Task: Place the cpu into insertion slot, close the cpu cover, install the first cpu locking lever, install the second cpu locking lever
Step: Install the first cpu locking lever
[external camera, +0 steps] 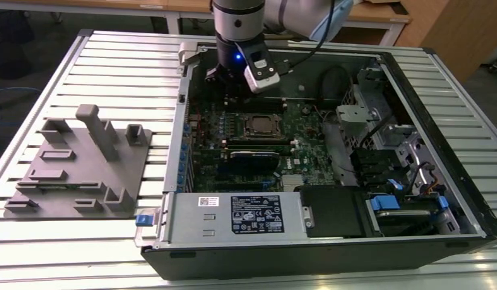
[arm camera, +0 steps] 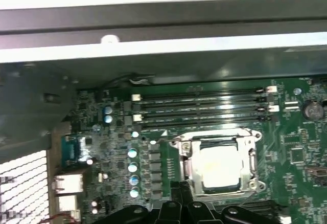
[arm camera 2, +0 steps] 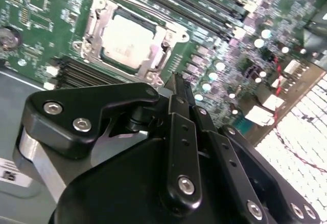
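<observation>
Pincer stands nearest in the second wrist view. Its tips are pressed together and carry nothing, and it hangs over the board, close beside the slot. Just beyond the tips lies the cpu, flat inside the slot. It is a pale silver square with a dull shine, and it sits straight to the rim. The cover, a thin silver frame, lies down around the chip. So I judge that the placing and the closing are done. In the first wrist view a thin rod runs along the far side of the cover. Whether the two levers are hooked I cannot tell, so this part may be left to do. Farther away run the black memory slots, and behind them the case wall.
</observation>
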`<state>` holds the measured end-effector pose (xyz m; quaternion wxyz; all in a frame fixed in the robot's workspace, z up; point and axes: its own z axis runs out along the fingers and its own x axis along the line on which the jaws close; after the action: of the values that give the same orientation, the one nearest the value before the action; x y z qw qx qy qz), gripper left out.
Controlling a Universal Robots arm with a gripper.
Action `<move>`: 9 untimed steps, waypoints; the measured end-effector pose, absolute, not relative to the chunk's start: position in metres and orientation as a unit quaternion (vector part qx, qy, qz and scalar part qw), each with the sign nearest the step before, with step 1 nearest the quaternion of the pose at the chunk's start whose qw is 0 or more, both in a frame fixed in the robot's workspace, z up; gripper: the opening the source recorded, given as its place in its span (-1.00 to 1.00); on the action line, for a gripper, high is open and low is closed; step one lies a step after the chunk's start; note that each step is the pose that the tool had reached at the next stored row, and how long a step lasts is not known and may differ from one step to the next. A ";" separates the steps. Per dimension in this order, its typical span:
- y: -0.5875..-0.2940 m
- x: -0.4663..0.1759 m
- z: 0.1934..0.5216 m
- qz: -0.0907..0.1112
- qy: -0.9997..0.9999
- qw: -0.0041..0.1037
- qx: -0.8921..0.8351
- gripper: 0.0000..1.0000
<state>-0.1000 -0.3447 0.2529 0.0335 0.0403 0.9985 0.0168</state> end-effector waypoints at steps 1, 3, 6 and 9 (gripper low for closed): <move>-0.345 -0.102 0.253 0.017 0.998 0.034 0.040 -0.79; -0.345 -0.104 0.253 0.017 0.998 0.034 0.040 -0.79; -0.345 -0.104 0.256 0.017 0.998 0.034 0.040 -0.79; -0.345 -0.104 0.262 0.017 0.998 0.034 0.040 -0.79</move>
<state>-0.1042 -0.3447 0.2617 0.0340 0.0403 0.9985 0.0168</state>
